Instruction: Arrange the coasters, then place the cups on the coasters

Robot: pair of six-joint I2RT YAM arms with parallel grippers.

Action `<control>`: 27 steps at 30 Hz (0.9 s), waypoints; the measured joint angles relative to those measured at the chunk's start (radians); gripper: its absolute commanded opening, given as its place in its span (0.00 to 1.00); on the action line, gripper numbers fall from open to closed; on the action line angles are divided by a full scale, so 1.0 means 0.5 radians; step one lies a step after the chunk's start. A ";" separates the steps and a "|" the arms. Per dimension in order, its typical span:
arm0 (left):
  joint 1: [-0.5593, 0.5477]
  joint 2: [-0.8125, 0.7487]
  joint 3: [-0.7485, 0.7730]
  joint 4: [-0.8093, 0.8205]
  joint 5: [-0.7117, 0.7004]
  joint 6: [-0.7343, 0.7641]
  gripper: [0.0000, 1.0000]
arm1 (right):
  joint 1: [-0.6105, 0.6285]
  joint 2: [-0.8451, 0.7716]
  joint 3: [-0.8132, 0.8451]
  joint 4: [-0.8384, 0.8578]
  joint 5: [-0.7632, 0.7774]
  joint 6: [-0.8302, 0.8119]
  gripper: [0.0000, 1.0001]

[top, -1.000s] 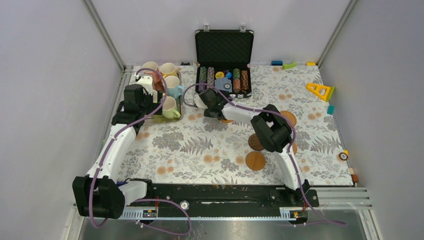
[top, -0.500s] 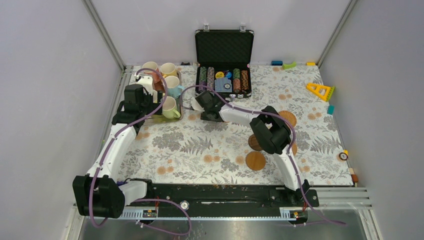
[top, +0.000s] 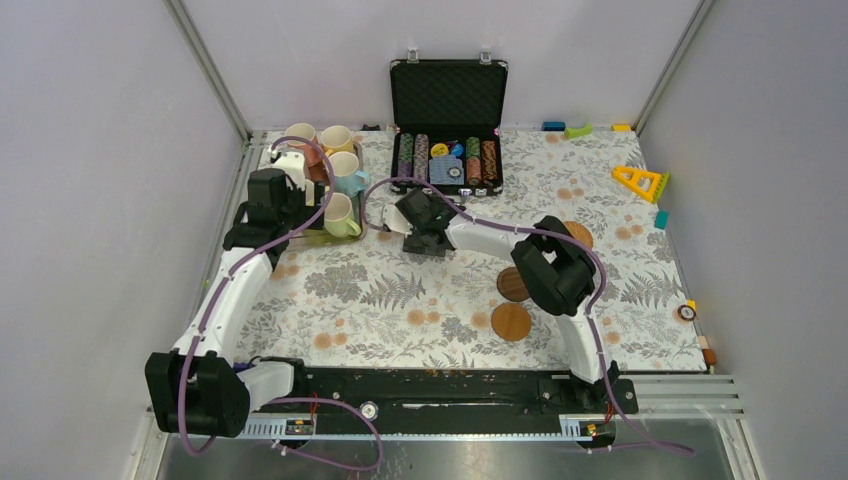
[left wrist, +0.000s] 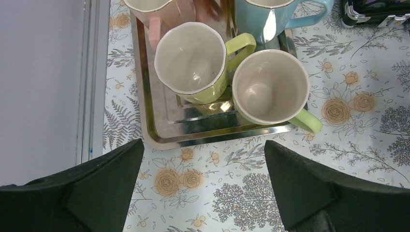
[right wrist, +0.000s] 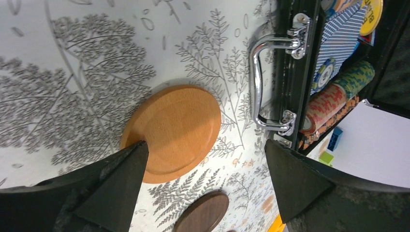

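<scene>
The left claw [left wrist: 203,143] hung wide open over the near edge of the silver tray [left wrist: 164,133]. It held nothing. The tray sat at the far left of the table [top: 400,300]. The cups [top: 336,138] stood close together on the tray. None was on a coaster yet. The yellow-green cup [left wrist: 191,58] was nearest the claw, with the pale green cup [left wrist: 270,87] just beside it on the right. The pink cup [left wrist: 162,7] and the light blue cup [left wrist: 266,17] stood farther back.

In the middle, the right claw [right wrist: 205,144] was wide open too and held nothing. It hung just over the orange coaster [right wrist: 174,130]. That coaster lay flat on the table, close to the black case [top: 447,100] of poker chips [top: 447,160].

More to the right lay the dark brown coaster [top: 512,284]. The tan coaster [top: 511,321] lay just near of it. The woven coaster [top: 578,235] lay farther back, partly hidden by the right arm.
</scene>
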 measured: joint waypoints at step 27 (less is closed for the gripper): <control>0.036 -0.024 0.000 0.000 -0.019 -0.035 0.99 | -0.116 -1.528 -1.079 -0.134 -0.207 -0.179 1.00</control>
